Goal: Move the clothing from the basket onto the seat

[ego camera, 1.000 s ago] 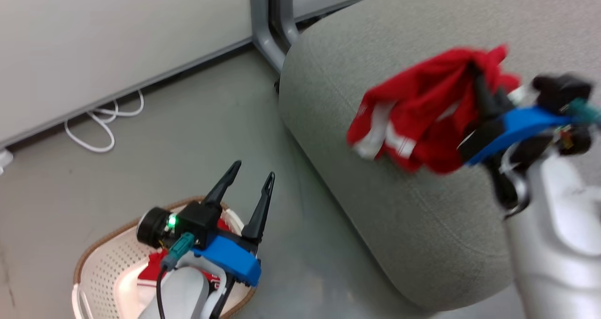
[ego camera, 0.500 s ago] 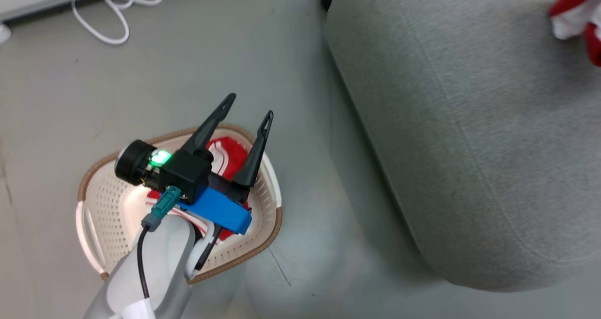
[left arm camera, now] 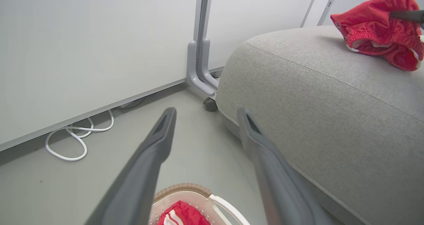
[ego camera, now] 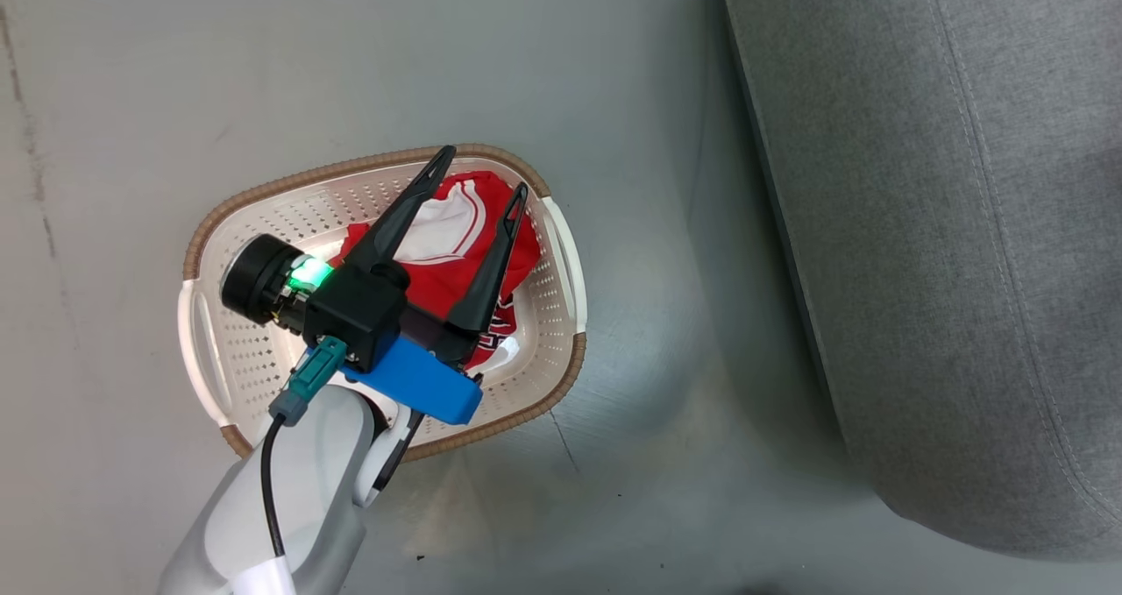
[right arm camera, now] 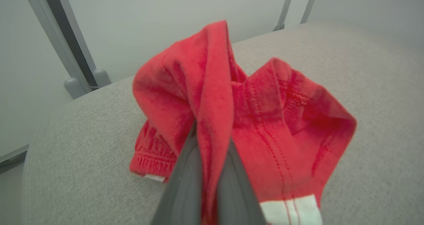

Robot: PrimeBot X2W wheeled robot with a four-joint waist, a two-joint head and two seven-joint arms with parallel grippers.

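Left claw [ego camera: 484,172] released, fingers spread, hanging over basket [ego camera: 368,164] on floor [ego camera: 263,69], red jersey [ego camera: 456,227] bunched inside basket, right claw [right arm camera: 212,135] clenched on second red garment [right arm camera: 271,112], that garment lying on top of grey seat [ego camera: 947,227], seat beside basket.

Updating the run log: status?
Left gripper open above basket. Right gripper shut on red garment at the seat. Jersey in basket. Nothing blocking.
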